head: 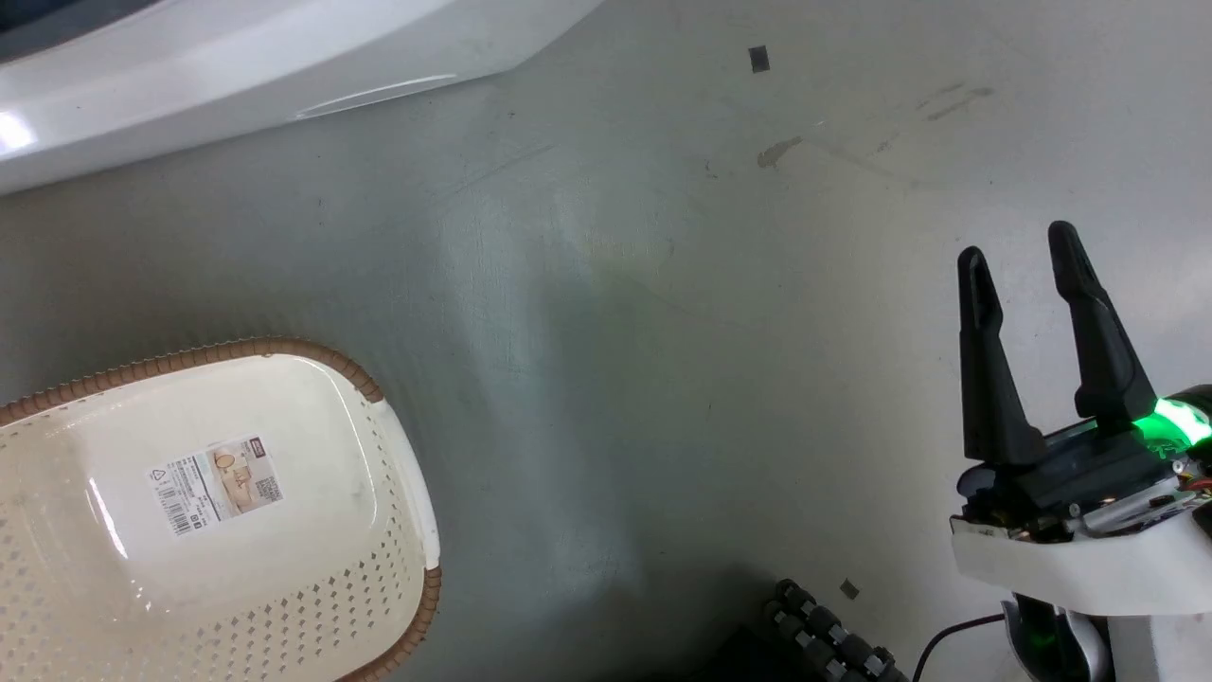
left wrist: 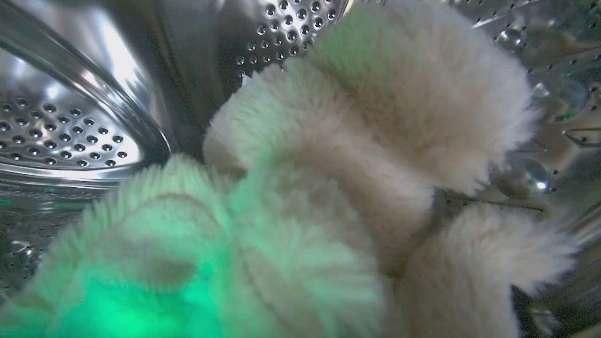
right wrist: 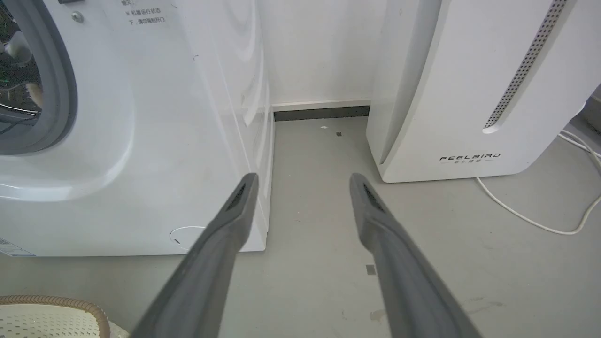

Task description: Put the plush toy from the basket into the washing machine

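The washing machine (right wrist: 141, 141) stands at the left, and deep in its shiny perforated drum (left wrist: 56, 131) lies the plush toy (left wrist: 357, 141), its fuzzy beige limbs bunched against the steel. Fur washed in green light hides the left pincer's fingers, so I cannot tell whether it grips. To the right, across a strip of grey floor (head: 663, 332), stands a slanted white appliance (right wrist: 469, 94) with grey lettering. The basket (head: 189, 356) sits on the floor near the washer's front, a barcode sticker (head: 216, 484) on its bottom. The right pincer (head: 1018, 244) hangs above bare floor, fingers spread, holding nothing. A white cable (right wrist: 540, 220) trails beside the appliance.
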Controlling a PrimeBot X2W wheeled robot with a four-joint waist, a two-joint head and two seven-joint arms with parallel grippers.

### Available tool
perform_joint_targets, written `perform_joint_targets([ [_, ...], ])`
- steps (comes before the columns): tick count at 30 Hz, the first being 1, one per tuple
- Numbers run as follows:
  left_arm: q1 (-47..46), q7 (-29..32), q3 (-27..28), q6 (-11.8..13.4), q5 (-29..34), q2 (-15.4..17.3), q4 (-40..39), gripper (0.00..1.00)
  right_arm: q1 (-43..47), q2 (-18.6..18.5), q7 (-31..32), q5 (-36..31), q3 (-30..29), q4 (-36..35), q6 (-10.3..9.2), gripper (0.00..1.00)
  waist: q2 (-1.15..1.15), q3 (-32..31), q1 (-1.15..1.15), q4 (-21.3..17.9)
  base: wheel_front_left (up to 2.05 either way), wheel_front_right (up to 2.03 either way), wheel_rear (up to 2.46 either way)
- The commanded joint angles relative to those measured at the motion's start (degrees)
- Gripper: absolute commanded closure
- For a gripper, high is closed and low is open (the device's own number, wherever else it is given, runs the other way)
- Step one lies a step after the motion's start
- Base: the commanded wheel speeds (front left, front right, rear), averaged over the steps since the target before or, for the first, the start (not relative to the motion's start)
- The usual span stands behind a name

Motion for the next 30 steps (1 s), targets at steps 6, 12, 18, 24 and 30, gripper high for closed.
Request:
perform_joint_targets([
  [6, -0.9, -3.8, -6.2, -0.2, -3.6, 1.2, 3.2, 0.00, -1.3, 0.0, -0.2, 0.0, -0.6, 0.3, -0.05, 0.00, 0.00, -0.6, -0.01, 0.7, 0.00, 0.00, 0.00],
  [12, 2.0, -10.8, -7.2, -0.2, -6.5, -0.8, 7.2, 0.00, -1.8, 0.0, -0.2, -1.6, -1.0, 2.0, -0.05, 0.00, 0.00, -5.4, -0.01, 2.7, 0.00, 0.00, 0.00],
  [18, 9.4, -16.9, -6.6, 0.1, -9.4, -4.7, 11.6, 0.00, -0.3, 0.0, -0.2, -3.7, -1.7, 3.6, -0.05, 0.00, 0.00, -14.0, -0.01, 5.7, 0.00, 0.00, 0.00],
  [24, 15.9, -18.6, -5.1, 0.8, -11.9, -7.7, 11.9, 0.00, 1.5, 0.0, -0.2, -6.2, -2.7, 4.6, -0.05, 0.00, 0.00, -20.5, -0.01, 8.7, 0.00, 0.00, 0.00],
  [30, 26.9, -18.9, -0.6, 3.2, -14.6, -10.2, 4.6, 0.00, 4.0, 0.0, -0.2, -8.7, -4.0, 5.7, -0.05, 0.00, 0.00, -28.3, -0.01, 12.3, 0.00, 0.00, 0.00],
])
